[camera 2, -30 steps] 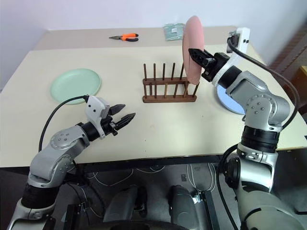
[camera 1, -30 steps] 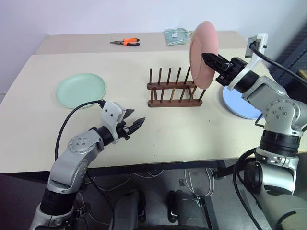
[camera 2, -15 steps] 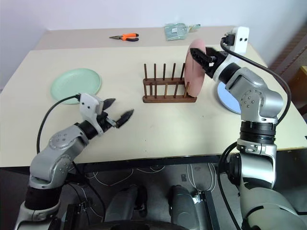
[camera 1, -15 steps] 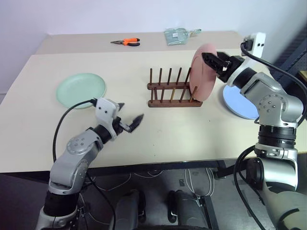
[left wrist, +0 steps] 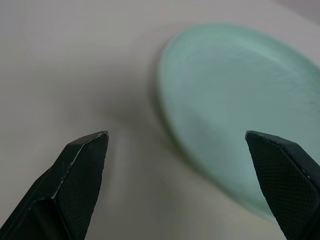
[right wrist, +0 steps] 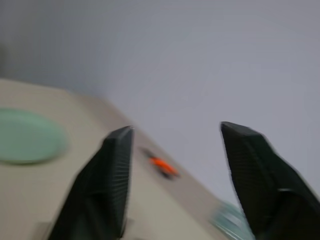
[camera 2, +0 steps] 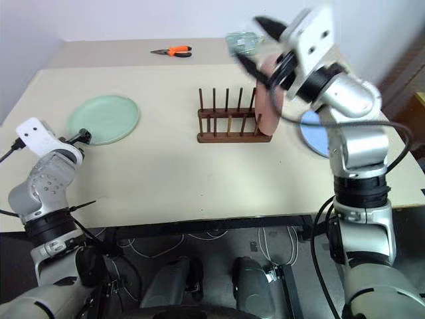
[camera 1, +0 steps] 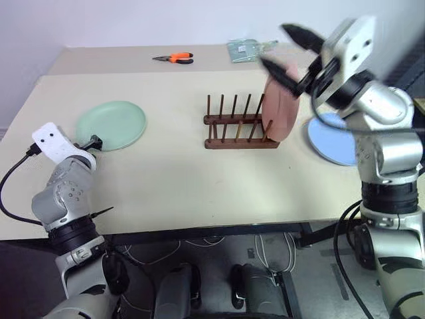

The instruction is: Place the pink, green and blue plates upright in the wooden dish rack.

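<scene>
The pink plate point(camera 1: 282, 109) stands upright at the right end of the wooden dish rack point(camera 1: 238, 130), leaning slightly. My right gripper point(camera 1: 287, 52) hovers above and just behind it, open and empty, apart from the plate. The green plate point(camera 1: 111, 125) lies flat at the table's left. My left gripper point(left wrist: 175, 137) is open at its near left edge, one fingertip point(left wrist: 280, 160) over the plate and the other over bare table. The blue plate point(camera 1: 332, 143) lies flat to the right of the rack, partly behind my right arm.
Orange-handled pliers point(camera 1: 176, 58) and a greenish packet point(camera 1: 246, 50) lie on the far table. The table's front edge point(camera 1: 219, 226) runs close to me. Several rack slots left of the pink plate hold nothing.
My right gripper let go of the pink plate, now resting in the rack, opened and lifted away. My left arm swung left to the green plate and its jaws spread wider.
</scene>
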